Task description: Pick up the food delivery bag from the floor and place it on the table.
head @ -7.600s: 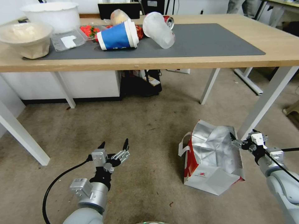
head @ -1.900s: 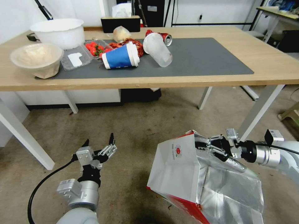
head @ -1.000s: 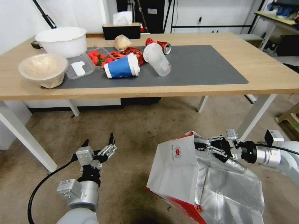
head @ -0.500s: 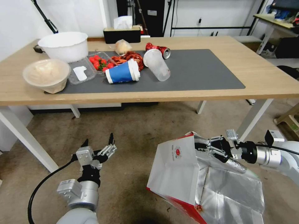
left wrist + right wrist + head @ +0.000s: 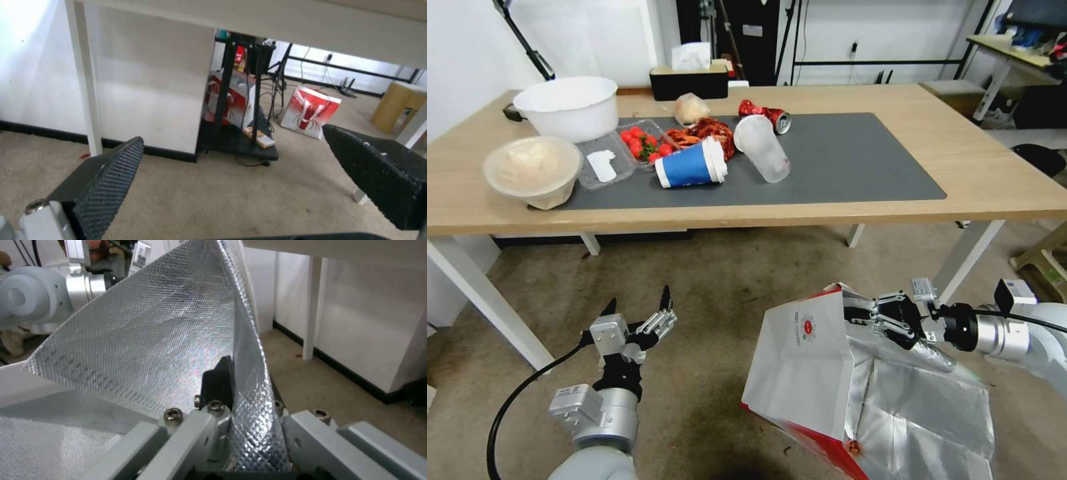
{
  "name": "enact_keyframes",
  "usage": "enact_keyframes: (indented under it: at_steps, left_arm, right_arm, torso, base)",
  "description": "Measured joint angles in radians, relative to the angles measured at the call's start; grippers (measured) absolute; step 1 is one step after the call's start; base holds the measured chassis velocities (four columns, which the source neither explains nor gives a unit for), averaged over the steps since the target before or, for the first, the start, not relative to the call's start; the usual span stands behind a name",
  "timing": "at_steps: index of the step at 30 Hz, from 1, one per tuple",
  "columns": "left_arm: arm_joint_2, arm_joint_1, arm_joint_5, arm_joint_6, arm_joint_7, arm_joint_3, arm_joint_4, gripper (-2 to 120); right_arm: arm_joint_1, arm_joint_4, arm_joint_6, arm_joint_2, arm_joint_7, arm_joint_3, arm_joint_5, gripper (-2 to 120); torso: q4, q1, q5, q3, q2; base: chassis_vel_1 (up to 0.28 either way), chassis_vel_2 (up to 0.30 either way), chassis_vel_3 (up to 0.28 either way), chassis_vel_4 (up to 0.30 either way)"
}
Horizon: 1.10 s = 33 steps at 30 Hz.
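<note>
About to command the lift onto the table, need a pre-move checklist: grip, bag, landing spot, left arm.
1. Right gripper shut on the food delivery bag rim: ok; right wrist view shows foil wall pinched between the pads.
2. Bag off the floor: cannot tell, its lower end runs out of frame.
3. Bag height versus the table edge: not ok, bag hangs below it.
4. Landing spot: ok, the right half of the dark grey mat is bare; blue cup and clear cup lie to the left.
5. Left gripper open, holding nothing, apart from the bag: ok.
</note>
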<state>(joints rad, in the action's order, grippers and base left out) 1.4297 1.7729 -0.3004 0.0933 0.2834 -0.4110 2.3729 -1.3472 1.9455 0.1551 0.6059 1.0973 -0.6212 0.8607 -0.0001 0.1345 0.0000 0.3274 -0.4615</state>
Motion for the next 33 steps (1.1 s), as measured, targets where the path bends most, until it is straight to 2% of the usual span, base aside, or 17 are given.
enact_keyframes:
  at_steps: [33]
  left_arm:
    - [-0.001, 0.005, 0.003, 0.002, 0.002, -0.001, 0.009, 100]
  right_arm:
    - [-0.008, 0.01, -0.002, -0.008, 0.005, -0.003, -0.004, 0]
  torso:
    - [0.0001, 0.051, 0.0, 0.084, -0.135]
  base:
    - [0.0, 0.0, 0.0, 0.0]
